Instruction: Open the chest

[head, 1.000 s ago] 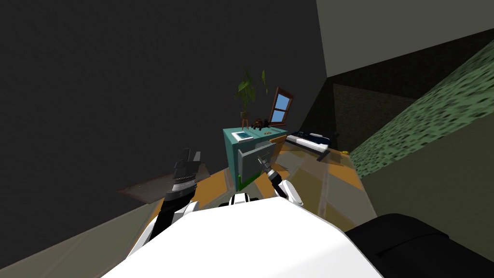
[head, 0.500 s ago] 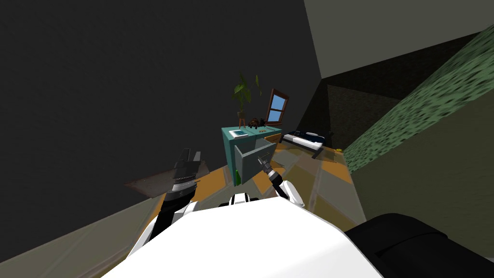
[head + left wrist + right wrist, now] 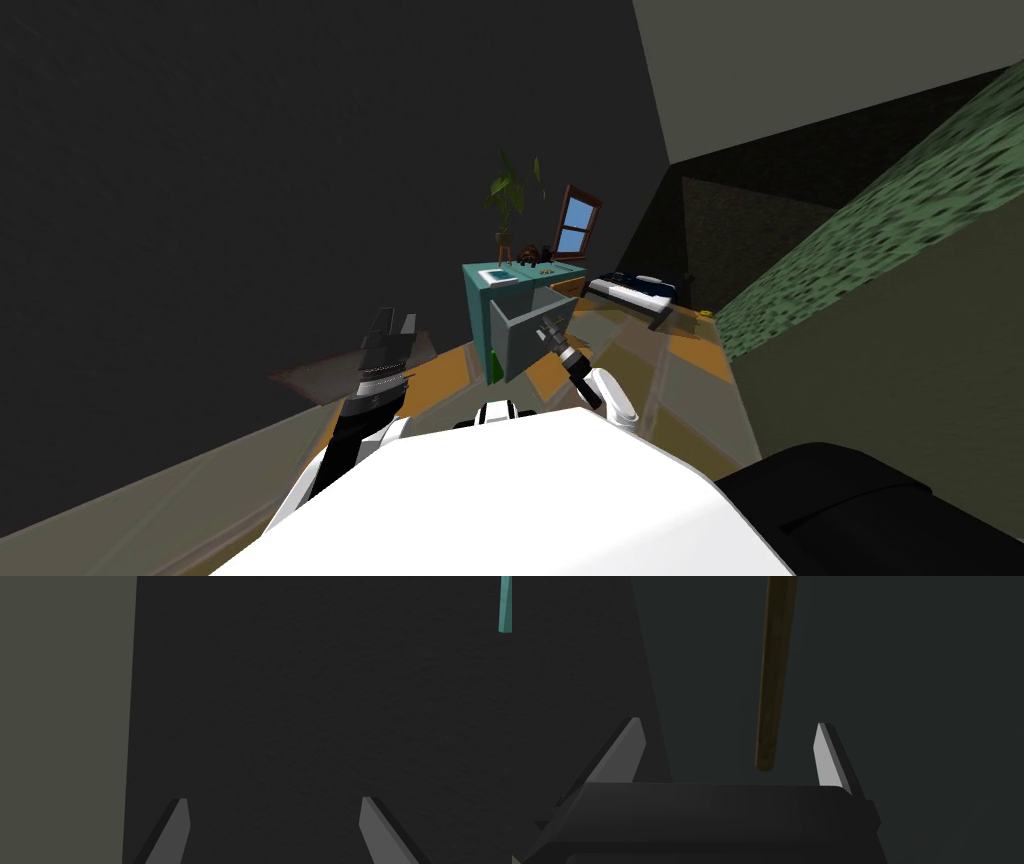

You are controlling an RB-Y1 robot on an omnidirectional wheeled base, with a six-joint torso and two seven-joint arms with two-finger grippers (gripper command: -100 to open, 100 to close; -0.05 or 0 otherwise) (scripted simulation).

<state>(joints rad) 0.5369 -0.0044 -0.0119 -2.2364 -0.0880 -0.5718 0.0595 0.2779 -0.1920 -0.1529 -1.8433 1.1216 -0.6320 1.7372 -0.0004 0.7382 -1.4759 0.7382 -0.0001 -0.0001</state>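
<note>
One drawer (image 3: 525, 345) of the teal chest (image 3: 480, 315) ahead has slid out more, so it's opening; my right gripper (image 3: 727, 723) has fingers wide around its brown handle (image 3: 773, 676), left gripper (image 3: 273, 799) wide too

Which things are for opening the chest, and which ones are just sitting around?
For the job: teal chest, its pulled-out grey drawer, the brown handle, the open right tool around it.
Just sitting: potted plant, bed, window, flat white thing on the chest, open left tool.
</note>
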